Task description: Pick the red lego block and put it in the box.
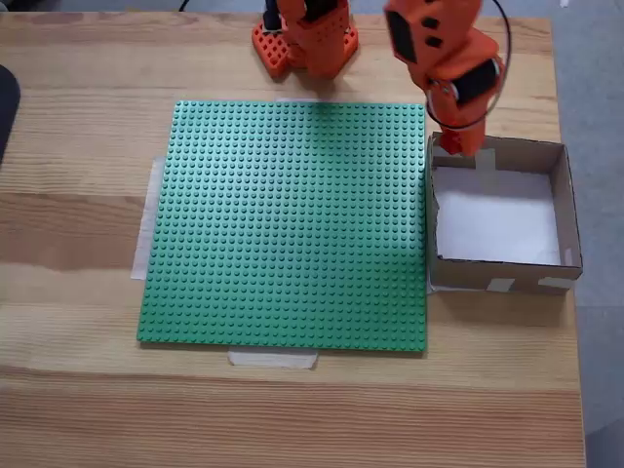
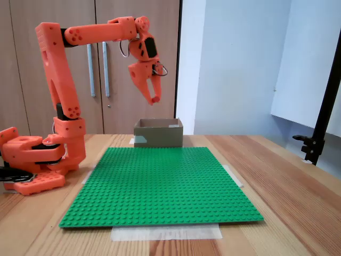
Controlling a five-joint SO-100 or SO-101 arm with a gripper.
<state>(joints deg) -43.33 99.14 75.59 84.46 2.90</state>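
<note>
Red lego block (image 1: 451, 146) sits between the tips of my claw (image 1: 452, 146), and I see only a small red part of it from above, at the far edge of the box (image 1: 565, 210). In a fixed view from the table level, a red bit (image 2: 155, 100) shows at the tip of my claw (image 2: 155, 99), high in the air over the box (image 2: 158, 133). My fingers are narrow, closed on the block. The block is too much hidden, so I cannot tell which way its long side points.

My orange arm (image 2: 96, 33) reaches from its base (image 2: 32, 160) out over the far wall of the box. The box stands on the wooden table (image 1: 78, 195), just beside the right edge of the green plate (image 1: 292, 224) in the view from above. Its bottom is white, and pale tape patches are on its walls. The green plate lies flat, with strips of tape under its edges.
</note>
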